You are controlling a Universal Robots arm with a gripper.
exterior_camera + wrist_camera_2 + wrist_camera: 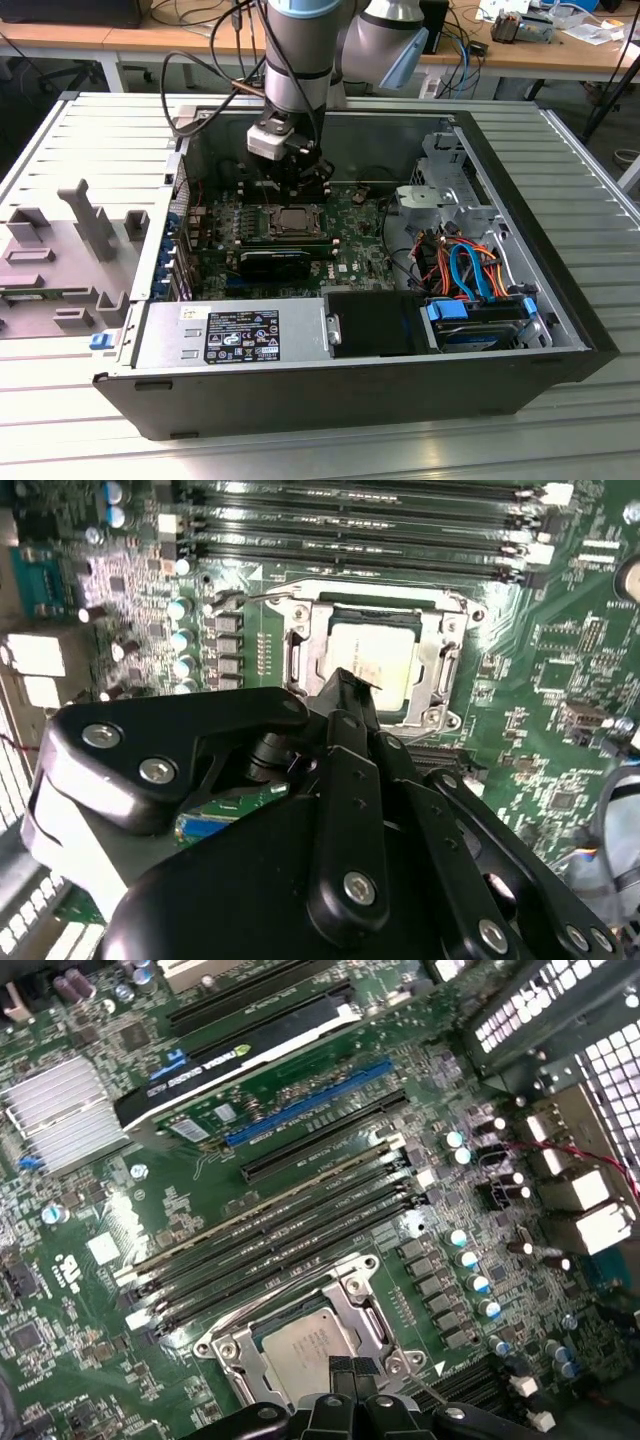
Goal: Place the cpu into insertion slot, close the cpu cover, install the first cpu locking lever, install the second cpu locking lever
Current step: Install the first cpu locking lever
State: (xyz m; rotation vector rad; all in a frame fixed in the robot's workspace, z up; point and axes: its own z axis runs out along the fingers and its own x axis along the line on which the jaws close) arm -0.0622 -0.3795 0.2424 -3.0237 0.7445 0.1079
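tool: fingers pressed together into one narrow tip, nothing pinched between them; tip hangs at the edge of the socket.
cpu: dull silver square, already seated in the insertion slot, centre of the second wrist view; also lower centre of the first wrist view.
cpu cover: silver frame lying flat around the chip, window showing the chip top; looks closed.
locking lever: thin wire arm along the socket's side toward the memory slots; can't tell if it is hooked.
key relation: tool tip sits over the cover's edge at the chip's corner, on the side away from the memory slots; touching or just above, can't tell.
exterior view: arm comes down from the upper centre into the open computer case, tool above the socket left of centre on the motherboard.
status (my read): chip in, cover down, work is at the levers.
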